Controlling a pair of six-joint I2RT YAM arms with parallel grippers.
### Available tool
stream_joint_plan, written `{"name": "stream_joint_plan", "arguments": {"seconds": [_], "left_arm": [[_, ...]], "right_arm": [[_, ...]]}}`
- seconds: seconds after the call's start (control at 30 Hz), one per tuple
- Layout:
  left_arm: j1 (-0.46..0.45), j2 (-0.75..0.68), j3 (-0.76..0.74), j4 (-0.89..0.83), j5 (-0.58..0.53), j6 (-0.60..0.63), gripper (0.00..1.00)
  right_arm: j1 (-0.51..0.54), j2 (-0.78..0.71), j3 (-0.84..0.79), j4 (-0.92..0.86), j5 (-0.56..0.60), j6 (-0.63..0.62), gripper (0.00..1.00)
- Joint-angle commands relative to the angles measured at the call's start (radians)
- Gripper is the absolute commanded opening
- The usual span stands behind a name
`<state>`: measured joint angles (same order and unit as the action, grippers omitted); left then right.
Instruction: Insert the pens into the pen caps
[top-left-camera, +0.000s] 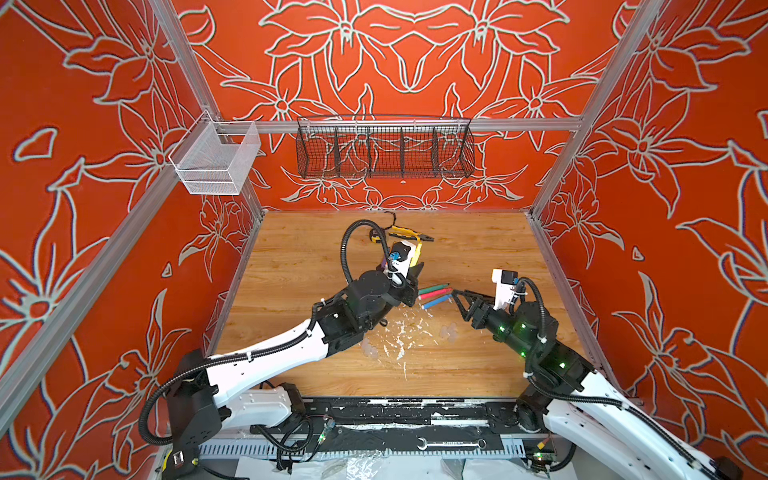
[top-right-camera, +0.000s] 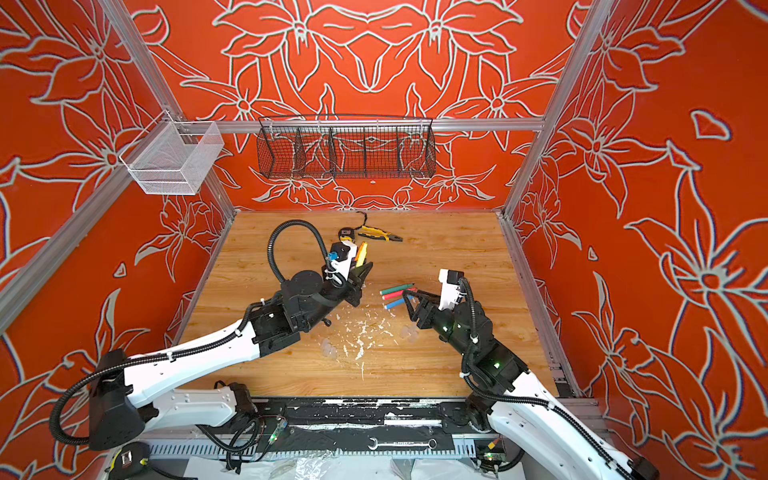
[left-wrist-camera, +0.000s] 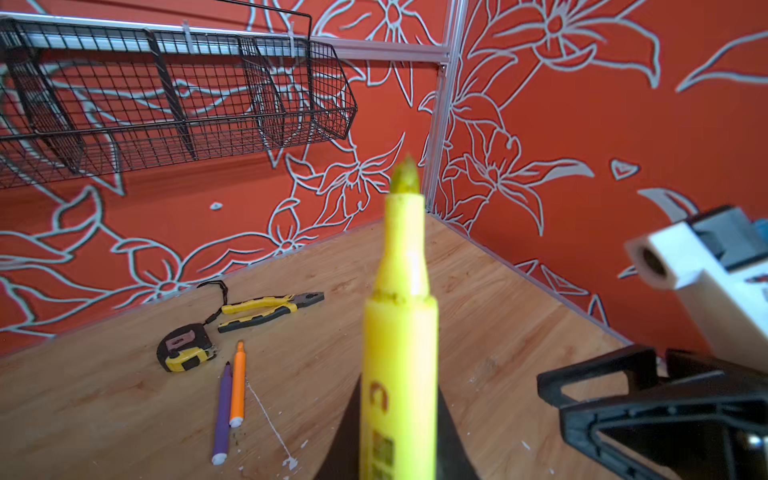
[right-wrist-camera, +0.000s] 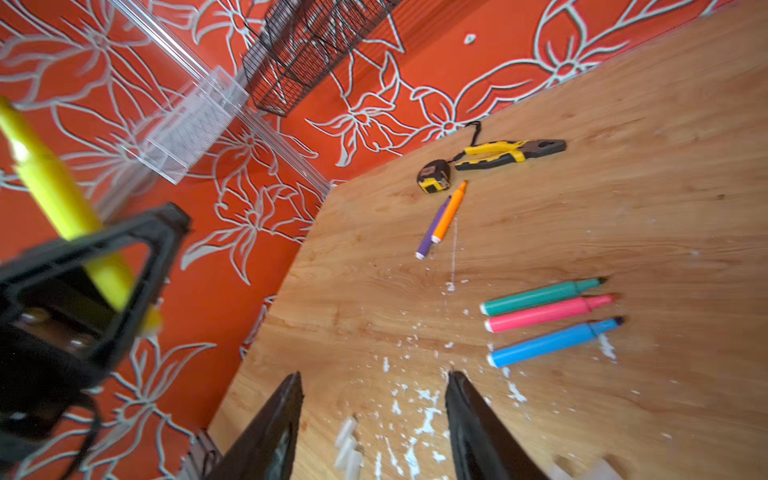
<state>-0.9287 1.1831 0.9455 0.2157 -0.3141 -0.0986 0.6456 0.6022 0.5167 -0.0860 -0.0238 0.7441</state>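
left gripper (top-right-camera: 363, 268) clamps the yellow pen (left-wrist-camera: 399, 353) tip-up while the right gripper (right-wrist-camera: 374, 376), jaws apart and empty, hovers nearest the green, pink and blue pens.

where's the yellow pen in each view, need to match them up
Top view: yellow pen mid-table, in front of the pliers.
Top view: yellow pen, same spot.
Left wrist: yellow pen close up, dead centre.
Right wrist: yellow pen blurred, in the left gripper.
Shared landmark: pliers near the back wall.
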Motion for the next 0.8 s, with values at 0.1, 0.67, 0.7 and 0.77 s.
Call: {"name": "stream_joint_plan", "arguments": {"seconds": [0.1,0.67,0.7,0.77], "left_arm": [[0.004,-0.142,0.051,-0.297,0.031,-0.197,0.0],[0.397,-0.355,-0.092,-0.472,0.071,-0.409,0.0],[0.419,-0.357,-0.1,-0.468,0.084,-0.417,0.0],[0.449,-0.366,-0.112,-0.456,0.105,-0.43,0.0]], "right_arm": [[0.062,0.212,0.108,-0.248,-0.093,-0.04,0.46],[0.486,0.834,0.383,-0.2,0.069,-0.078,0.4],[0.492,0.861,0.393,-0.19,0.073,-0.072,0.39],[0.502,0.916,0.423,-0.183,0.073,-0.062,0.39]]}}
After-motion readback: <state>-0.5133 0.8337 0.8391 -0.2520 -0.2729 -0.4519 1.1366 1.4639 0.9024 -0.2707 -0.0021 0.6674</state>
